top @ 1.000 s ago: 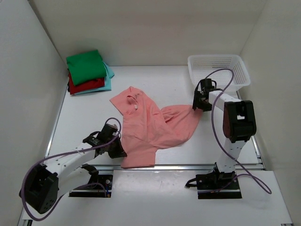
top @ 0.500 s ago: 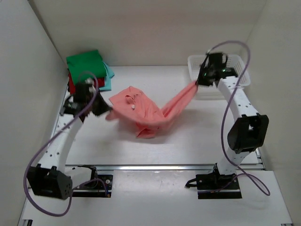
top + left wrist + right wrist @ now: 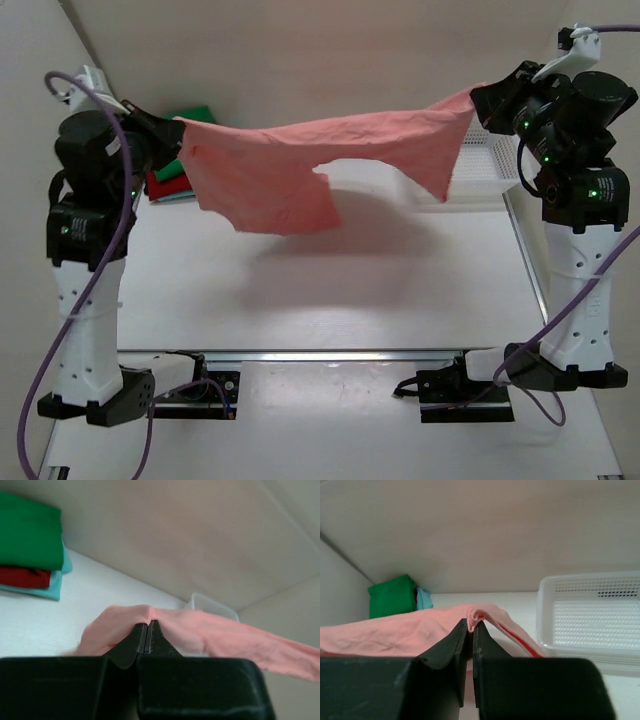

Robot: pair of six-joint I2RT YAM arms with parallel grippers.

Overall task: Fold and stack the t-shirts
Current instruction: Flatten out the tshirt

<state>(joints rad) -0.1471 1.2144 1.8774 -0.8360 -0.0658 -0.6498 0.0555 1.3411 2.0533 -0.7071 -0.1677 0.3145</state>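
Note:
The salmon-pink t-shirt [image 3: 300, 165] hangs stretched in the air high above the table, held at both ends. My left gripper [image 3: 176, 130] is shut on its left end, seen in the left wrist view [image 3: 146, 624]. My right gripper [image 3: 478, 100] is shut on its right end, seen in the right wrist view [image 3: 472, 622]. The shirt's body and a sleeve droop down between them. The folded stack of the green t-shirt [image 3: 27, 532], the red t-shirt [image 3: 22, 576] and the light teal t-shirt [image 3: 52, 582] lies at the back left, mostly hidden behind my left arm in the top view.
The white mesh basket [image 3: 592, 617] stands at the back right by the wall, partly behind the shirt's right end [image 3: 490, 165]. White walls close in the table on the left, back and right.
Both arms have risen high and moved apart, lifting the salmon-pink shirt off the table. It went from lying crumpled, to sagging between the grippers, to hanging stretched out in the air.

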